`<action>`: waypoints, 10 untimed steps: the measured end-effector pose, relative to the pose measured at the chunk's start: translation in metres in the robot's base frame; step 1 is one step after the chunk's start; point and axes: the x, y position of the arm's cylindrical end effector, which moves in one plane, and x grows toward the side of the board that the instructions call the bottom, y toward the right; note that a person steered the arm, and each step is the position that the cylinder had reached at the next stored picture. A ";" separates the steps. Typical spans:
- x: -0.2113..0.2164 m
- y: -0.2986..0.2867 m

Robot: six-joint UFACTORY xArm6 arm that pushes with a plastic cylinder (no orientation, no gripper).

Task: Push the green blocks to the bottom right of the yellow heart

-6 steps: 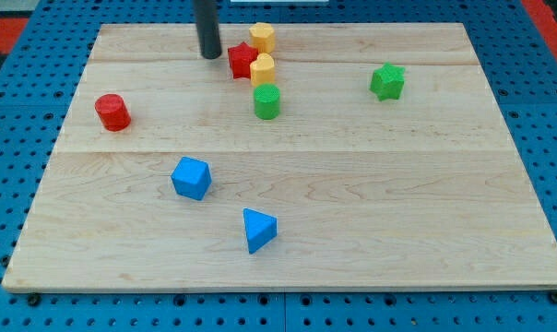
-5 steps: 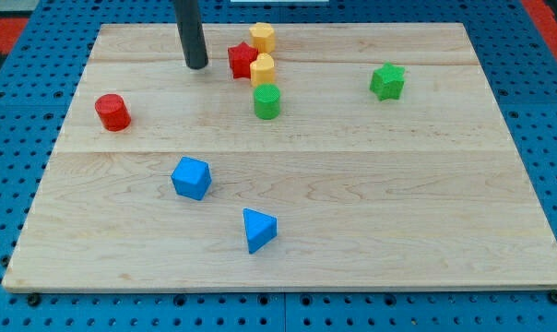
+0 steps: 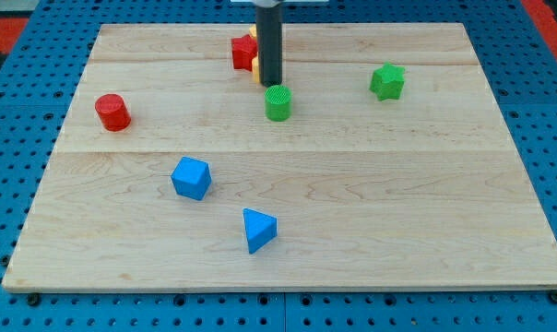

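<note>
My tip [image 3: 271,83] stands just behind the green cylinder [image 3: 278,102], placed to drive it down the surface [image 3: 398,184]; the green star [image 3: 387,81] lies well right; no gripper is fitted.

There are no words, numbers, labels or signs to read on the pale wooden board [image 3: 352,184], the small coloured blocks or the blue table with holes [image 3: 11,138].

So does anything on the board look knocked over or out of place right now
Nothing is damaged or tipped. The one oddity: my tip stands just behind the green cylinder, and the rod hides most of the yellow blocks beside the red block.
</note>
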 end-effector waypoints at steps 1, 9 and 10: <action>-0.011 0.007; 0.030 0.033; 0.057 0.103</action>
